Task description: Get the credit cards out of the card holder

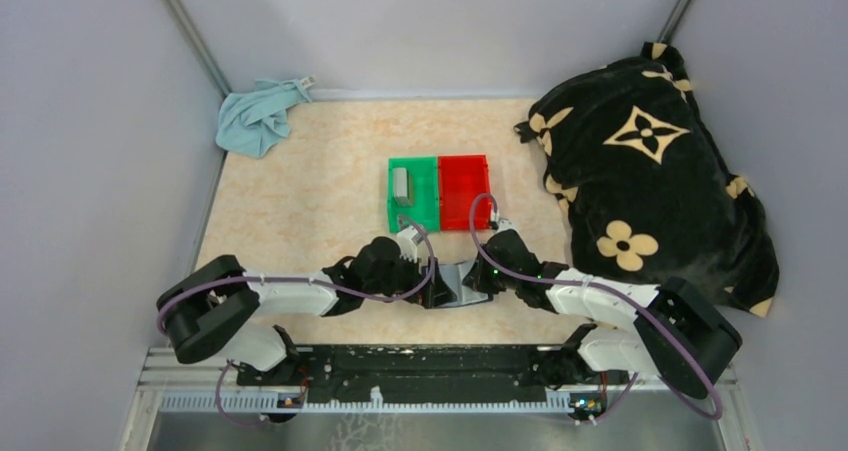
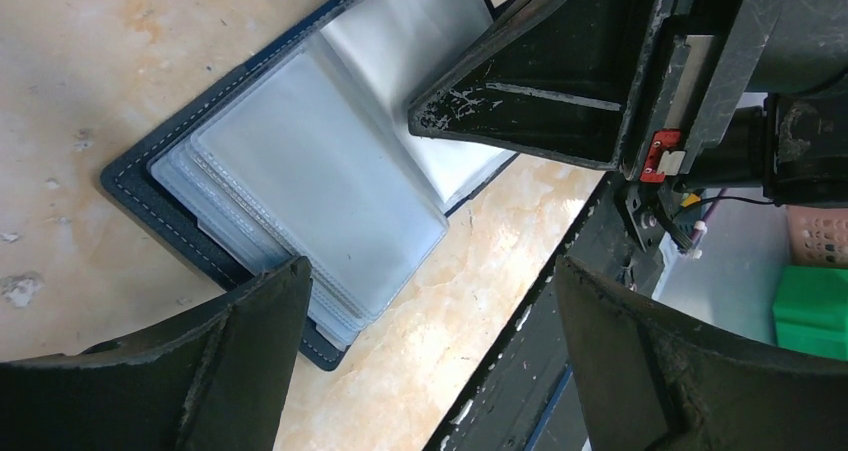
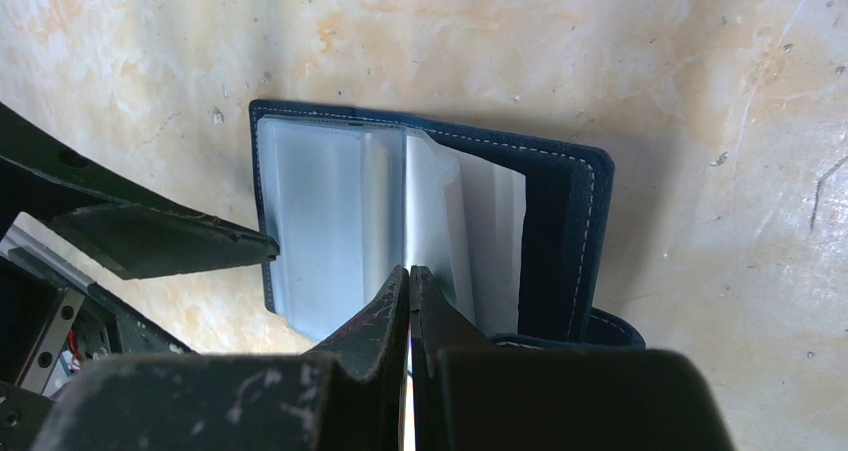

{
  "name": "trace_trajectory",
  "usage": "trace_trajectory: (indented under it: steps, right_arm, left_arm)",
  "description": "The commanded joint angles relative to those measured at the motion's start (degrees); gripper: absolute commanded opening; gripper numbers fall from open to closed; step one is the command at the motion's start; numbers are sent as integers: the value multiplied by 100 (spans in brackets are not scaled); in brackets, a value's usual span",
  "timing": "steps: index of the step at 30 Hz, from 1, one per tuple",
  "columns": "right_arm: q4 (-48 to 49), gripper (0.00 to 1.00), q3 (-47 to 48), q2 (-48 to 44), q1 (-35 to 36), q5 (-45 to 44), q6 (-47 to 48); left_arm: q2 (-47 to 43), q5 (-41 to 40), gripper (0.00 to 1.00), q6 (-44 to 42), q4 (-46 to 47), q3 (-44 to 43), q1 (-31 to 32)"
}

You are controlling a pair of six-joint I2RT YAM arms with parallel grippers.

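Note:
The navy card holder [image 1: 458, 283] lies open on the table between my two grippers. In the left wrist view it [image 2: 300, 171] shows a stack of clear plastic sleeves. I cannot make out any cards in them. My left gripper [image 2: 430, 271] is open wide, with one finger [image 3: 200, 243] on the holder's left edge. My right gripper [image 3: 410, 271] is shut on one thin clear sleeve and holds it upright over the open holder [image 3: 560, 241]. A thick grey block [image 1: 402, 183] lies in the green bin [image 1: 420, 206].
A red bin [image 1: 463, 191] stands against the green bin's right side, just beyond the grippers. A black flower-patterned blanket [image 1: 650, 171] fills the right side. A light blue cloth [image 1: 258, 116] lies at the back left. The table's near edge and rail [image 2: 560, 371] run close by.

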State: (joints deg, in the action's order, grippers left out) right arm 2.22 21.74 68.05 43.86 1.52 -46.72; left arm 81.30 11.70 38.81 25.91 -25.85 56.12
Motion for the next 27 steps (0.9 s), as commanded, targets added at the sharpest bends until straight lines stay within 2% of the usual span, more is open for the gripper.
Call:
trace_trajectory:
  steps: [1,27]
  right_arm:
    - [275,0,-85,-5,55,28,-65]
    - [448,0,-319,-123,79,144,-206]
  left_arm:
    - [271,294,97,114,445,-98,-10]
    - [608,703,98,507,1355,-360,-13]
